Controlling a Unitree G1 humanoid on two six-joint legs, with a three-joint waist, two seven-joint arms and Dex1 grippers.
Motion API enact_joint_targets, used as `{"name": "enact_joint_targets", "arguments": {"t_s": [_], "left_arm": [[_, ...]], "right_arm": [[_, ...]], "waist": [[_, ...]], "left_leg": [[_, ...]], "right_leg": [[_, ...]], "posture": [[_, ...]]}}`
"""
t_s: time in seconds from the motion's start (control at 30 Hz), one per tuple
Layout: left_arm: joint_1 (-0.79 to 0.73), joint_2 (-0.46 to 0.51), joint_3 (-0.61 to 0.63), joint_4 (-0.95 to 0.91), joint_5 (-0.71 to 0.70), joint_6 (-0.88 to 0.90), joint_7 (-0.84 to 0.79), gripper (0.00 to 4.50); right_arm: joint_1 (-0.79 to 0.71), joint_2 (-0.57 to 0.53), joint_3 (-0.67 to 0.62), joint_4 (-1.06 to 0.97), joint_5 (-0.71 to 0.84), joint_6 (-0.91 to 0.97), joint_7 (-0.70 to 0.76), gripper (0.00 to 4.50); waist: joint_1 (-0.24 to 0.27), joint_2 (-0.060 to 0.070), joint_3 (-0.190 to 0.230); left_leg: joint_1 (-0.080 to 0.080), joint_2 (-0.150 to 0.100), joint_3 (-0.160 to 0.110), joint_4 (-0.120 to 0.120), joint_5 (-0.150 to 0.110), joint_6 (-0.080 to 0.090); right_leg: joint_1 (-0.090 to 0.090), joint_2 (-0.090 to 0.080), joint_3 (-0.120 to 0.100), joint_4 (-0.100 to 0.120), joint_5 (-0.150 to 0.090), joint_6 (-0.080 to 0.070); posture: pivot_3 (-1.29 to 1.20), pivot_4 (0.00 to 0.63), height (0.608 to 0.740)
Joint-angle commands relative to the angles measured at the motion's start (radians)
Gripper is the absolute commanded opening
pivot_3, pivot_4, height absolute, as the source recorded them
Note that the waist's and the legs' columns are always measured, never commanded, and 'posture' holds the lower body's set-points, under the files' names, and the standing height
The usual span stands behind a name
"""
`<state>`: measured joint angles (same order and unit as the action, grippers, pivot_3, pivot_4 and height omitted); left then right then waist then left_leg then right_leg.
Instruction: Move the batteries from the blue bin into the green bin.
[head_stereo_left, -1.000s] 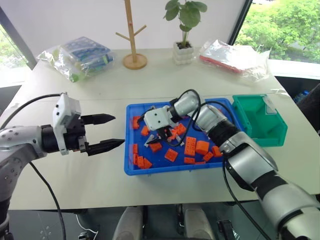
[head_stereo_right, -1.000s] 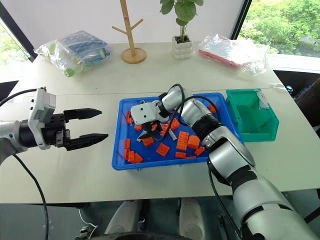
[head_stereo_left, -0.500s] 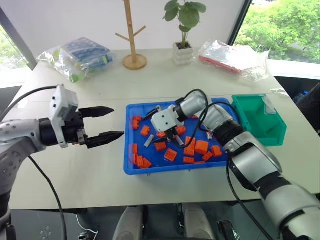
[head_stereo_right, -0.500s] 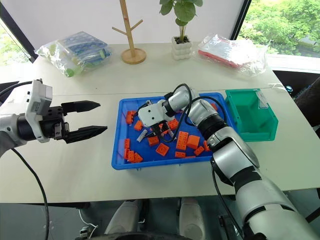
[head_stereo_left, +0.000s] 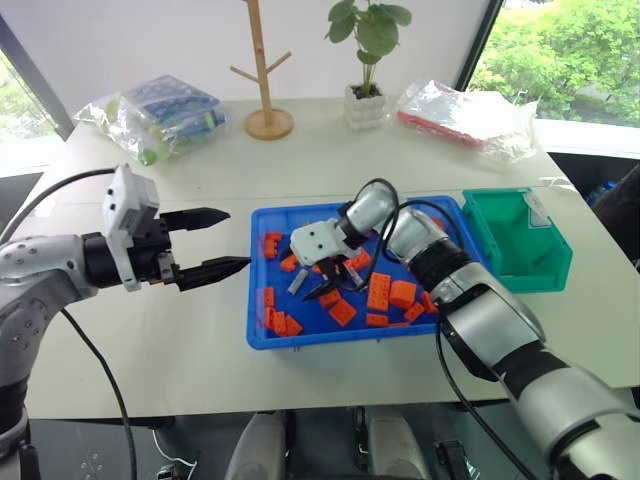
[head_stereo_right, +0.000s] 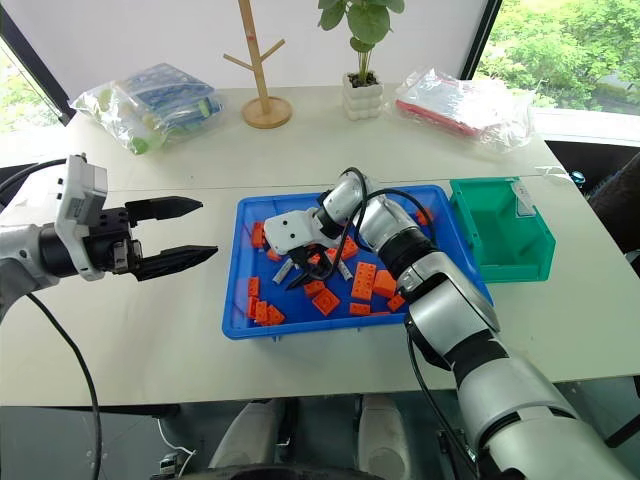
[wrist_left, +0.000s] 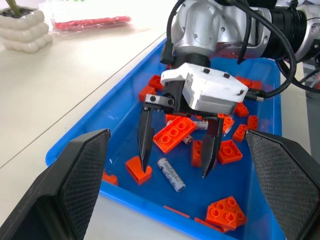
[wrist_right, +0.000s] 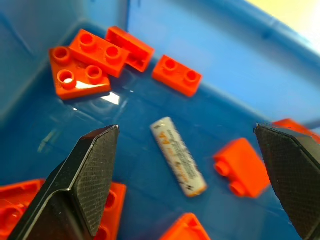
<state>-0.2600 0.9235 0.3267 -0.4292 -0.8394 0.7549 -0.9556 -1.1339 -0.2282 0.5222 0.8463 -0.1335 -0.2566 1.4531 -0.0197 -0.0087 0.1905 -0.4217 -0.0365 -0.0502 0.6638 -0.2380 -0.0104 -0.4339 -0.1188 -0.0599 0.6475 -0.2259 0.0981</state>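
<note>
The blue bin (head_stereo_left: 257, 332) lies mid-table, holding several orange bricks (head_stereo_left: 380, 292) and a silver-grey battery (wrist_right: 179, 156) flat on its floor near the left end. My right gripper (wrist_left: 175, 170) reaches down into that end, open, with one fingertip on each side of the battery (wrist_left: 171, 175) and not touching it. Just left of the blue bin, my left gripper (head_stereo_left: 222, 243) hovers above the table, open and empty, pointing at the bin. To the right of the blue bin stands the green bin (head_stereo_left: 520, 240).
A wooden peg stand (head_stereo_left: 268, 120) and a potted plant (head_stereo_left: 366, 103) stand at the back of the table. Plastic bags lie at the back left (head_stereo_left: 165, 112) and back right (head_stereo_left: 465, 115). Bare tabletop runs along the front edge.
My right gripper has turned at the wrist and shifted slightly left within the blue bin, so it now straddles the battery. The left gripper has hardly moved.
</note>
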Motion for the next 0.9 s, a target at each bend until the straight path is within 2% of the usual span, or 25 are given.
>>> {"name": "enact_joint_targets", "arguments": {"t_s": [0.03, 0.07, 0.17, 0.4, 0.63, 0.8, 0.9], "left_arm": [[-0.004, -0.001, 0.016, -0.021, -0.008, -0.016, 0.008, 4.5], [-0.001, -0.002, 0.018, -0.022, -0.008, -0.016, 0.009, 4.5], [0.009, -0.002, 0.024, -0.026, -0.008, -0.017, 0.011, 4.5], [0.023, -0.002, 0.025, -0.033, -0.008, -0.022, 0.012, 4.5], [0.009, -0.004, 0.013, -0.014, -0.002, -0.031, 0.005, 4.5], [-0.003, -0.007, -0.009, -0.003, 0.007, -0.039, -0.003, 4.5], [-0.027, -0.007, -0.025, 0.012, 0.012, -0.043, -0.009, 4.5]], "right_arm": [[-0.049, 0.016, -0.025, 0.053, -0.009, -0.024, -0.007, 4.42], [-0.053, 0.019, -0.024, 0.074, -0.016, -0.033, -0.015, 4.42], [-0.06, 0.028, -0.025, 0.116, -0.031, -0.053, -0.028, 3.55], [-0.034, 0.037, -0.021, 0.128, -0.056, -0.079, -0.025, 0.01], [-0.001, 0.026, -0.033, 0.067, -0.043, -0.035, 0.015, 0.01], [0.017, -0.01, -0.066, -0.059, 0.002, 0.077, 0.069, 0.01], [0.014, -0.016, -0.071, -0.094, 0.012, 0.13, 0.088, 0.79]], "waist": [[-0.001, 0.0, 0.0], [-0.001, 0.0, 0.0], [-0.002, 0.0, 0.0], [-0.001, 0.0, 0.0], [0.0, 0.0, 0.0], [-0.001, 0.0, 0.0], [-0.001, 0.0, 0.0]], "left_leg": [[0.0, 0.0, 0.0, 0.0, 0.0, 0.0], [0.0, 0.0, 0.0, 0.0, 0.0, 0.0], [0.0, 0.0, 0.0, 0.0, 0.0, 0.0], [0.0, 0.0, 0.0, 0.0, 0.0, 0.0], [0.0, 0.0, 0.0, 0.0, 0.0, 0.0], [0.0, 0.0, 0.0, 0.0, 0.0, 0.0], [0.0, 0.0, 0.0, 0.0, 0.0, 0.0]], "right_leg": [[0.0, 0.0, 0.0, 0.0, 0.0, 0.0], [0.0, 0.0, 0.0, 0.0, 0.0, 0.0], [0.0, 0.0, 0.0, 0.0, 0.0, 0.0], [-0.001, 0.0, 0.0, 0.0, 0.0, 0.0], [0.0, 0.0, 0.0, 0.0, 0.0, 0.0], [-0.001, 0.0, 0.001, 0.0, 0.0, 0.0], [0.0, 0.0, 0.001, 0.0, 0.0, 0.0]], "posture": [[0.0, 0.15, 0.692], [0.0, 0.15, 0.692], [0.0, 0.15, 0.692], [0.0, 0.15, 0.692], [0.0, 0.15, 0.692], [0.0, 0.15, 0.692], [0.0, 0.15, 0.692]]}}
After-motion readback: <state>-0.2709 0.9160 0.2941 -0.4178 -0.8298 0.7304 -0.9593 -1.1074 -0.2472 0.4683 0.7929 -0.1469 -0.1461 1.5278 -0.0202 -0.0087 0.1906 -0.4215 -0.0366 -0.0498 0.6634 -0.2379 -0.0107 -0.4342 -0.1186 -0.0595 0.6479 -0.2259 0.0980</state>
